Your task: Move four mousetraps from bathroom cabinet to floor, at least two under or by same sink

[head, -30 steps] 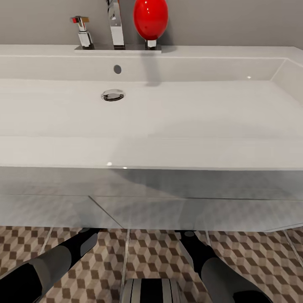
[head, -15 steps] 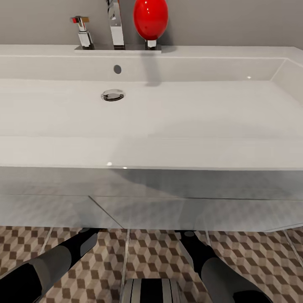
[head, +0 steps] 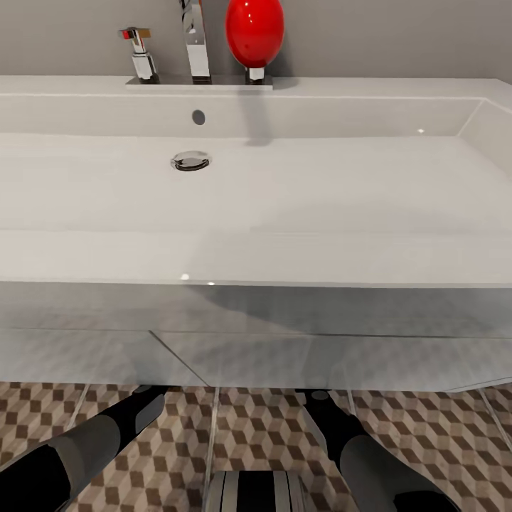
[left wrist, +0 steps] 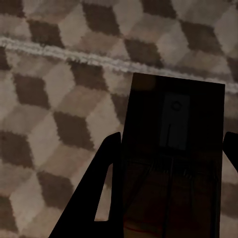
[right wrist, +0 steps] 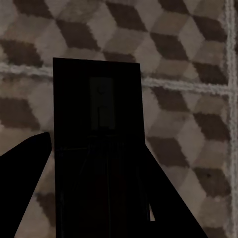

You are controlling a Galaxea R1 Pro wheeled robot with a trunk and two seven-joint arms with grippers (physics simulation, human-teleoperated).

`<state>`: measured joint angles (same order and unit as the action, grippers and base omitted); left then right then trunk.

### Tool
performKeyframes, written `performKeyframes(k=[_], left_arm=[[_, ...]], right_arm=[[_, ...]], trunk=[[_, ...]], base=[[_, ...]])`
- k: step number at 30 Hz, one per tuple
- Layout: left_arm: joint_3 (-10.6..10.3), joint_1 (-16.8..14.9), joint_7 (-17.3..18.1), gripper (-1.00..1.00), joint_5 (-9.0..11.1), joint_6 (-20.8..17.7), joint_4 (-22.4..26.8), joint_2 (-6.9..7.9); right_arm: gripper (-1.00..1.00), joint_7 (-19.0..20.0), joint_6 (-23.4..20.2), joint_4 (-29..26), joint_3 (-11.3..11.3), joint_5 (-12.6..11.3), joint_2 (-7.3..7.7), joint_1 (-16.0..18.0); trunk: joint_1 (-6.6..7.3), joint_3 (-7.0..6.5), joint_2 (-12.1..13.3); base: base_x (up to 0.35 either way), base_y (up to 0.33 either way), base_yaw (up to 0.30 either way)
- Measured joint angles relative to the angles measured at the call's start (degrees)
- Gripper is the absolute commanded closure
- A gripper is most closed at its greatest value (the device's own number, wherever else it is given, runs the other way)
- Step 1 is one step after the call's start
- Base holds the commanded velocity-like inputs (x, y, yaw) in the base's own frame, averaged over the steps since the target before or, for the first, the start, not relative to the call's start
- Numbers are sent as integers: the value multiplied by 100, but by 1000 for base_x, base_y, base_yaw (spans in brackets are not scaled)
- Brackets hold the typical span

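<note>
Two mousetraps [left wrist: 171, 163] [right wrist: 96, 148] (one per wrist view); one sink [head: 256, 213]; one red egg-shaped object.

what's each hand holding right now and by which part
Each hand frames a mousetrap: the left hand around one mousetrap, the right hand around another, at the near end, far end sticking out over the tiled floor. Actual pinching cannot be told.

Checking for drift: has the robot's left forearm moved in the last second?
No. The grey-and-black left forearm sits at the same spot below the wide white rectangular sink front edge.
</note>
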<state>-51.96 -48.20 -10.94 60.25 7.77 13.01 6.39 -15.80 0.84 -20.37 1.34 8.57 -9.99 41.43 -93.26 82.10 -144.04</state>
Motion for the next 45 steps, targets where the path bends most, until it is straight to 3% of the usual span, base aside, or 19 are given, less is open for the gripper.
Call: performKeyframes(k=[45], left_arm=[[48, -65, 10, 100, 23, -4, 2, -11]], right_arm=[[100, 3, 7, -181, -1, 1, 0, -20]], trunk=[[1, 108, 0]], base=[[0, 0, 0]])
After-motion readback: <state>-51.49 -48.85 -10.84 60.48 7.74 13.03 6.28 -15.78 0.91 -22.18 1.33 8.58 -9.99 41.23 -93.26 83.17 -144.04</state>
